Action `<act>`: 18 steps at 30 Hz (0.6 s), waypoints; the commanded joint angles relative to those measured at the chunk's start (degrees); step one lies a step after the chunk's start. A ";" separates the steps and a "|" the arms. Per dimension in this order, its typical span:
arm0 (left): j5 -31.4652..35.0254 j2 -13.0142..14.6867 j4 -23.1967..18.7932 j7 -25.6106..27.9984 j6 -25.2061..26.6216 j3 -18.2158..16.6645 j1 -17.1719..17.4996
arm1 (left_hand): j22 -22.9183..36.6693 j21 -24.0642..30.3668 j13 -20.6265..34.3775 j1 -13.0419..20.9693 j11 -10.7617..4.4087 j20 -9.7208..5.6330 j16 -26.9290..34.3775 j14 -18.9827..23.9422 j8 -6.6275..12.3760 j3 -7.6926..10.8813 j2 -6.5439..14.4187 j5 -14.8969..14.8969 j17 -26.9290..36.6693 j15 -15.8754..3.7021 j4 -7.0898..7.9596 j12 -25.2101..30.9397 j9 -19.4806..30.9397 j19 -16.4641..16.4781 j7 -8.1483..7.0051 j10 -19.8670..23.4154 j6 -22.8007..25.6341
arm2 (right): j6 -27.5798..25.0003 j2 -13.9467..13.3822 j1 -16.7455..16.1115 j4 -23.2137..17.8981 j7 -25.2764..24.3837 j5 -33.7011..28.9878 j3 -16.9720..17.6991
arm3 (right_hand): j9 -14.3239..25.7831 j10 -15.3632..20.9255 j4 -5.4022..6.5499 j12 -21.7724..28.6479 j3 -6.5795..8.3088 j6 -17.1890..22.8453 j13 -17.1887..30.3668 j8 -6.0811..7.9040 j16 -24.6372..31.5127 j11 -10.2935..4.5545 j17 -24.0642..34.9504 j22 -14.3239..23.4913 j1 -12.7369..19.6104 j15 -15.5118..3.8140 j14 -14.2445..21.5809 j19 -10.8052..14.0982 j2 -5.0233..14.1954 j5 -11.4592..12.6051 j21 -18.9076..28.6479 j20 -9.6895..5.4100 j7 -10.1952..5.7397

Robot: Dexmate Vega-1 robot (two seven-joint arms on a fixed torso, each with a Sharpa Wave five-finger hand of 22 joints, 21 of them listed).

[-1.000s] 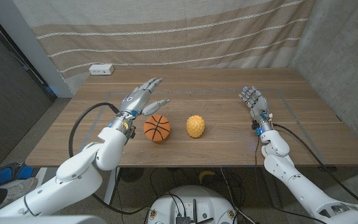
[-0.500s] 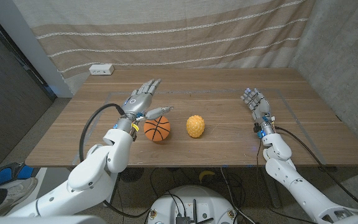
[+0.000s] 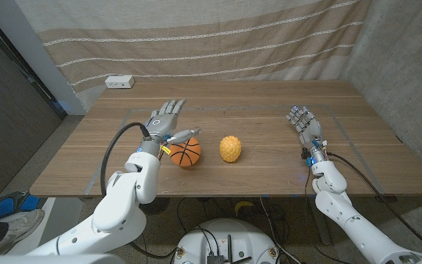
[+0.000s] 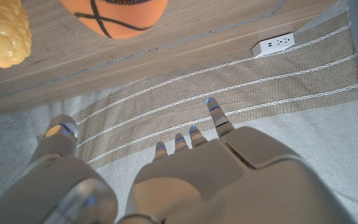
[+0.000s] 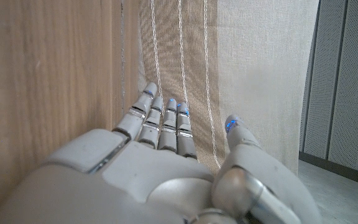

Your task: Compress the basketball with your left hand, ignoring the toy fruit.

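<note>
So the squeeze hasn't happened yet imo; the basketball [image 3: 186,152] sits round and unsquashed on the tabletop [image 3: 255,110], near its front edge, with the left hand [image 3: 164,121] just beside it, fingers spread and holding nothing; closing on the ball is what's left. The toy fruit [image 3: 230,148] sits untouched nearby; the right hand [image 3: 303,123] waits well apart, fingers straight, empty. No readable writing anywhere.
</note>
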 commanded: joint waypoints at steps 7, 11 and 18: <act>-2.63 0.24 0.53 -2.67 1.21 0.75 -0.89 | 0.03 -0.48 0.07 0.34 0.35 0.44 0.06 -0.36 0.52 -0.51 -0.47 0.64 0.12 0.34 0.21 0.43 0.22 0.00 -0.12 -4.10 -4.69 | 1.08 -0.23 -1.67 -0.99 -0.61 -0.08 0.44 | 0.22 0.51 -0.47 0.37 -0.04 0.81 0.00 0.15 0.47 0.09 0.04 0.26 -0.24 0.18 0.69 0.78 0.49 0.21 0.37 -0.18 -0.06; -3.90 0.38 1.07 -3.07 1.57 0.78 -1.30 | 0.02 -0.61 0.07 0.44 0.29 0.42 0.09 -0.36 0.55 -0.60 -0.38 0.69 0.12 0.27 0.22 0.48 0.22 0.09 -0.17 -4.08 -4.74 | 1.04 -0.29 -1.83 -1.20 -0.67 -0.05 0.45 | 0.23 0.56 -0.54 0.38 -0.05 0.76 0.00 0.11 0.45 0.13 -0.01 0.26 -0.28 0.14 0.67 0.80 0.50 0.24 0.34 -0.20 -0.05; -5.75 1.39 1.46 -2.53 1.23 1.07 -1.88 | 0.02 -0.84 0.08 0.67 0.34 0.37 0.17 -0.28 0.72 -0.73 -0.23 0.81 0.11 0.25 0.22 0.62 0.23 0.29 -0.16 -3.90 -4.53 | 0.98 -0.47 -2.14 -1.60 -0.98 -0.22 0.44 | 0.23 0.67 -0.63 0.40 -0.06 0.85 -0.01 0.12 0.45 0.15 -0.08 0.26 -0.33 0.16 0.68 0.83 0.50 0.27 0.32 -0.18 -0.07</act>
